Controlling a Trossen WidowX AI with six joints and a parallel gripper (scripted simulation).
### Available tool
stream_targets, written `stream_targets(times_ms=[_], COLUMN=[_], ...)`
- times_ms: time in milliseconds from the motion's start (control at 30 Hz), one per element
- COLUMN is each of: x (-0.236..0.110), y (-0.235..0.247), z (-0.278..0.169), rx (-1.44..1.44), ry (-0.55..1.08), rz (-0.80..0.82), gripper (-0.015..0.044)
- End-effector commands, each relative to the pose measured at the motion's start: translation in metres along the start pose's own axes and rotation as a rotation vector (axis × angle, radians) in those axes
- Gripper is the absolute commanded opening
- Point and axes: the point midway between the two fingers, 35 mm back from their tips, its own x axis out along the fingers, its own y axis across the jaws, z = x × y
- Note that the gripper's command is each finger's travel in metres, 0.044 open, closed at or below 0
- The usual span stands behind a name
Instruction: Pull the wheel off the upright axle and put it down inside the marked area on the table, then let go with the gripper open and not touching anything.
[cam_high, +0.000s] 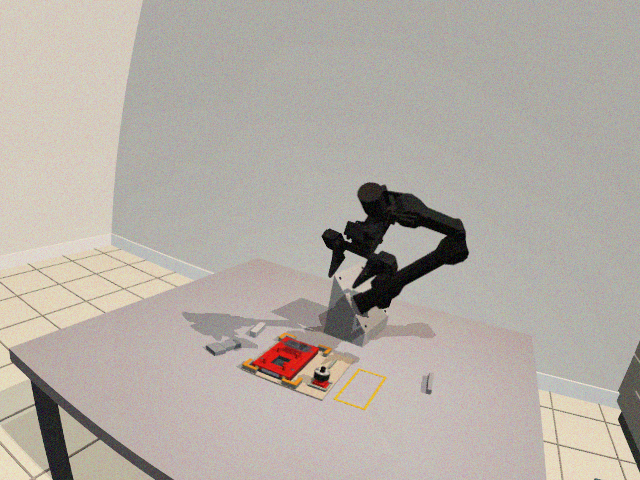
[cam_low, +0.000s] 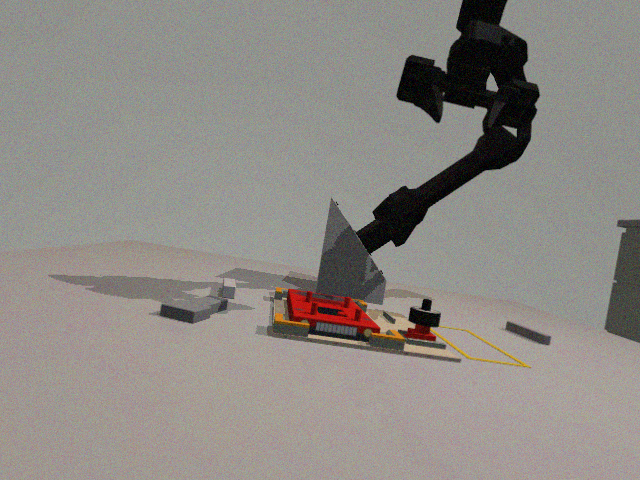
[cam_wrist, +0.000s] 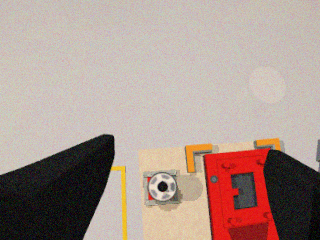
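The black wheel (cam_high: 322, 373) (cam_low: 424, 315) sits on the upright axle (cam_low: 426, 303), on a red mount at the corner of the tan baseplate (cam_high: 338, 361) (cam_low: 429, 351). The marked area (cam_high: 347, 384) (cam_low: 493, 361) (cam_wrist: 124, 227) is a yellow rectangle outline on the table, right beside the baseplate, with nothing in it. My gripper (cam_high: 343, 281) (cam_low: 463, 122) (cam_wrist: 190, 154) is open and empty. It hangs high above the table behind the baseplate, pointing down, well clear of the wheel.
A red board (cam_high: 285, 356) (cam_low: 330, 312) (cam_wrist: 243, 207) with orange corner brackets fills most of the baseplate. A grey wedge (cam_high: 343, 315) (cam_low: 346, 263) stands at the arm's base. Small grey blocks (cam_high: 222, 347) (cam_high: 257, 328) (cam_high: 426, 383) lie around. A dark cabinet (cam_low: 625, 279) stands at far right.
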Motion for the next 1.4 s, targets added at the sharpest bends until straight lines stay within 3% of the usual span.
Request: stream_targets(times_ms=[0,367,767,1133,1333,1367], x=[0.046,0.148,0.145,0.197,0.2,0.198], y=[-0.002,0.006,0.01,0.018,0.02,0.02], z=[-0.02,-0.092,-0.1,-0.143,-0.146,-0.144], rx=[0.004,-0.121,-0.122,-0.121,-0.121,-0.133], ry=[0.187,0.663,0.671,0.671,0.671,0.673], rz=[0.025,0.145,0.147,0.15,0.151,0.148], gripper=[0.03,0.03,0.03,0.03,0.03,0.0274])
